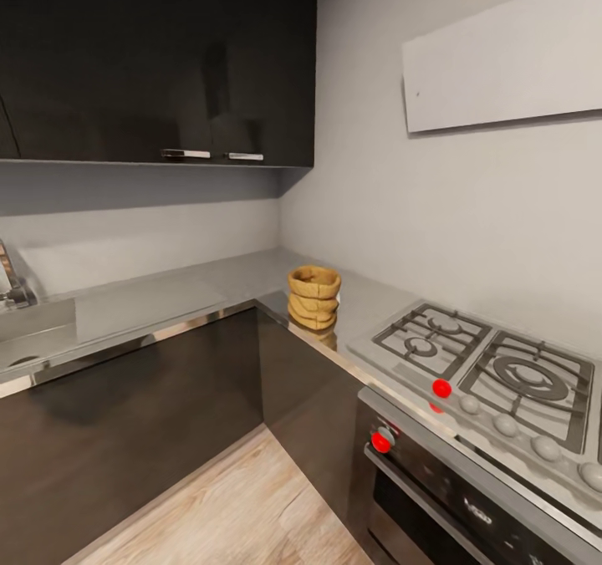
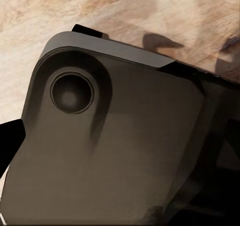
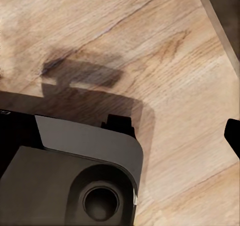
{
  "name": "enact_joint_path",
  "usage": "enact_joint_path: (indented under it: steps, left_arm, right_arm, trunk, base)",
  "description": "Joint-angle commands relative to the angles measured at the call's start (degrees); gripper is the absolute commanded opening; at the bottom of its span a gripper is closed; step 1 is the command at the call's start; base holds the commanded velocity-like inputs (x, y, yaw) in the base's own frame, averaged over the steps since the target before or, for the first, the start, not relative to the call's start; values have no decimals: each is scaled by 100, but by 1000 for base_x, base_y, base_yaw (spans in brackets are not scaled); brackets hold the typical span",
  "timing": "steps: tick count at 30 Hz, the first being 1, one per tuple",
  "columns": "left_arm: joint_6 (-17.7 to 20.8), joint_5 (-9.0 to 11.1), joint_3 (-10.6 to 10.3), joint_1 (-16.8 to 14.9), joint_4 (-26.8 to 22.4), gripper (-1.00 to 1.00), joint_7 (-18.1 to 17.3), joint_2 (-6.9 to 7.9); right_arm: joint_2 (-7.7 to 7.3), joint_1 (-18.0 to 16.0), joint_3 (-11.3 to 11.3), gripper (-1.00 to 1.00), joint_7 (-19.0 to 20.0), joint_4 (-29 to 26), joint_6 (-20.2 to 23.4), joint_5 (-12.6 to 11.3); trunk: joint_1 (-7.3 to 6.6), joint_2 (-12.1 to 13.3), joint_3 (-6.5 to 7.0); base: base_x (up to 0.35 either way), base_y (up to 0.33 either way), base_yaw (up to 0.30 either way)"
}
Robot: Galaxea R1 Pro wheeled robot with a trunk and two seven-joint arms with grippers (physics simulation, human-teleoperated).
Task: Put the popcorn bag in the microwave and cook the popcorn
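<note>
On the countertop (image 1: 209,285) corner stands the unlabelled popcorn bag (image 1: 314,297).

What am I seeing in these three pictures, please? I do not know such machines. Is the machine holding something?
They are renders from a simulation of a wheeled robot with two arms. The large picture comes from a camera on its head and looks into a kitchen corner. A small tan popcorn bag stands upright on the grey countertop, near the corner of the cabinets. Beside it is a steel gas hob, with an oven with red knobs under it; a sink edge is at the far left. The two other pictures come from cameras on the arms. They look down at the robot's own dark base and the wooden floor. Nothing is seen being held; the bag is untouched.
</note>
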Motion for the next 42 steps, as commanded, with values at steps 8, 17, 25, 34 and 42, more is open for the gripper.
enact_joint_path:
  steps: [8,17,25,34,42]
  left_arm:
    - [-5,20,-9,1,0,100,-9,1]
    - [-3,18,-19,1,1,100,-11,9]
    - [-9,18,-19,1,-6,100,-11,13]
    - [-10,21,-10,2,-15,100,-11,19]
    - [-10,18,-18,2,-14,100,-14,18]
  right_arm:
    - [-15,-8,-49,100,14,19,-42,36]
    - [-23,-8,-49,100,16,19,-61,44]
    - [12,-8,-49,100,20,19,-73,44]
    - [23,-8,-48,100,23,19,-73,44]
    - [28,-8,-44,100,23,19,-73,53]
  trunk:
    - [-177,319,139]
    - [-374,680,301]
    - [-506,921,408]
    - [-594,1081,480]
    - [-770,1402,624]
  base:
    - [0,0,0]
    - [0,0,0]
    - [0,0,0]
    - [0,0,0]
    - [0,0,0]
